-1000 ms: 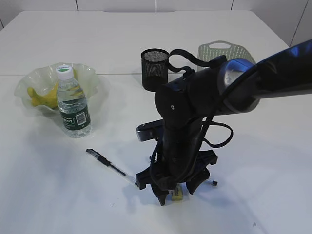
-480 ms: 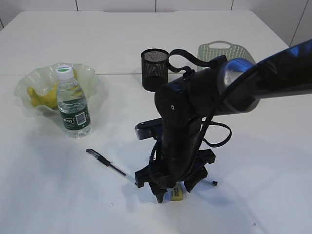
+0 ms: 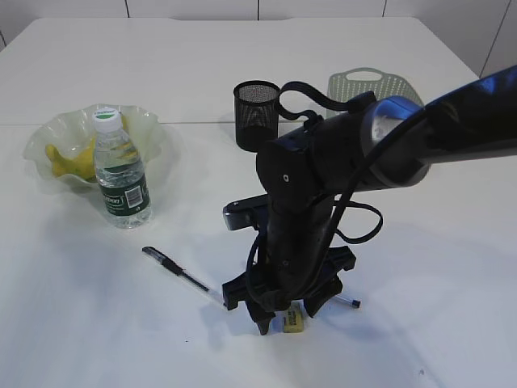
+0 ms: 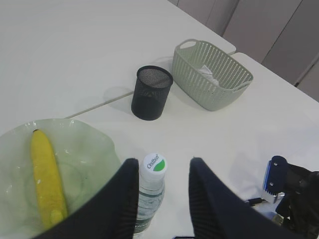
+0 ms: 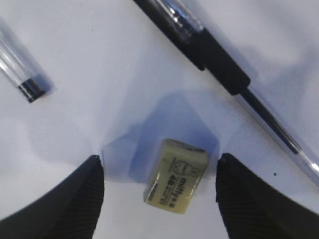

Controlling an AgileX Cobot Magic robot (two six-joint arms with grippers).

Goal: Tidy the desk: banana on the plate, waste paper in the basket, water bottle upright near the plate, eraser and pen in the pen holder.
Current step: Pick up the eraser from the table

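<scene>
Down at the lower centre of the exterior frame, the right gripper (image 3: 284, 317) points straight down at the counter (image 3: 420, 267), its jaws spread wide on either side of the eraser (image 3: 292, 322). From the right wrist camera, the eraser (image 5: 176, 176) lies flat between the two dark fingertips (image 5: 82, 194), gaps on both sides, nothing pinching it. Just beyond it in that view, one pen (image 5: 219, 69) runs diagonally across the upper right, and the end of a second pen (image 5: 20, 69) shows at the upper left.

Back in the exterior view, the black-capped pen (image 3: 179, 275) lies left of the gripper, and the tip of the other pen (image 3: 347, 303) pokes out on its right.

Further up on the left, the water bottle (image 3: 121, 171) stands upright, right in front of the plate (image 3: 48, 137), and the banana (image 3: 69, 164) sits on that plate.

From the left wrist camera, the left gripper (image 4: 162, 199) points toward the bottle from a distance, jaws parted and holding nothing.

Far back at centre, the pen holder (image 3: 256, 115) stands upright, and the basket (image 3: 376, 85) sits to its right with crumpled paper (image 4: 207, 73) inside.
</scene>
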